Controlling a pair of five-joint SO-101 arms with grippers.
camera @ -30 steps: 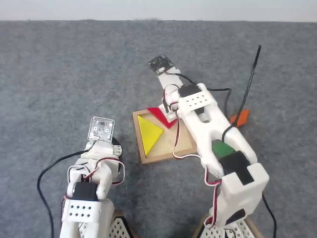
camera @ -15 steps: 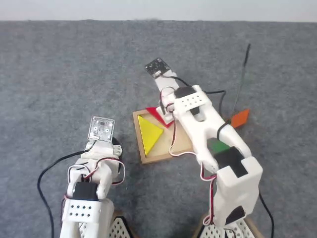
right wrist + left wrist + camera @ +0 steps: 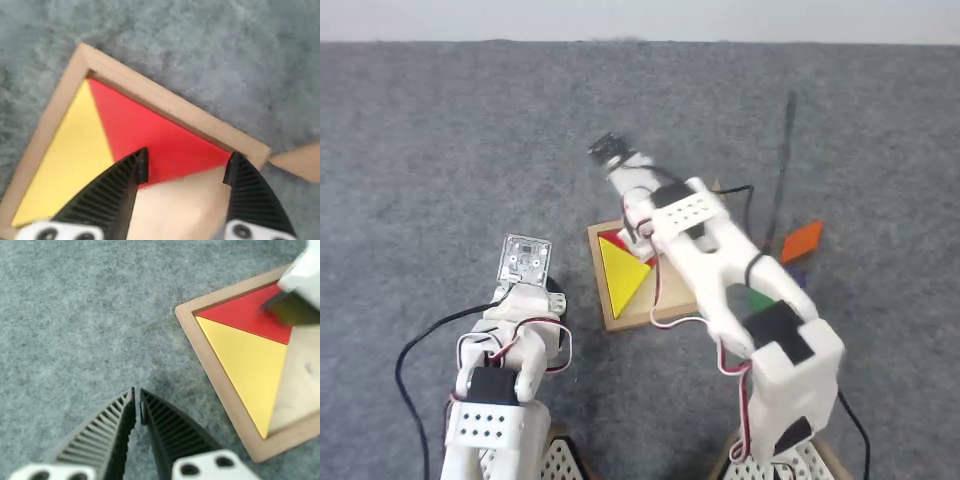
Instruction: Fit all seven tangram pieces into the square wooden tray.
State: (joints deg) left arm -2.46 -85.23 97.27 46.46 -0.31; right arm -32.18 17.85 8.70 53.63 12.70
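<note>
The square wooden tray [image 3: 150, 90] holds a yellow triangle [image 3: 70, 145] and a red triangle [image 3: 155, 142], lying flat edge to edge in one corner. My right gripper [image 3: 187, 167] is open just above the red triangle, one fingertip [image 3: 141, 165] at its inner point. In the high view the right arm [image 3: 705, 250] covers most of the tray [image 3: 605, 305]; the yellow triangle [image 3: 620, 270] shows beside it. My left gripper [image 3: 137, 395] is shut on nothing over bare carpet, short of the tray [image 3: 200, 350].
An orange piece [image 3: 802, 240], a green piece [image 3: 760, 298] and a purple piece [image 3: 795, 277] lie on the grey carpet right of the tray. A tan shape [image 3: 295, 160] sits just outside the tray's corner. A black cable [image 3: 782, 170] trails behind the right arm.
My right arm has swung left, and the red triangle has slid from a skewed spot into the tray's corner against the yellow one. The left arm has not moved.
</note>
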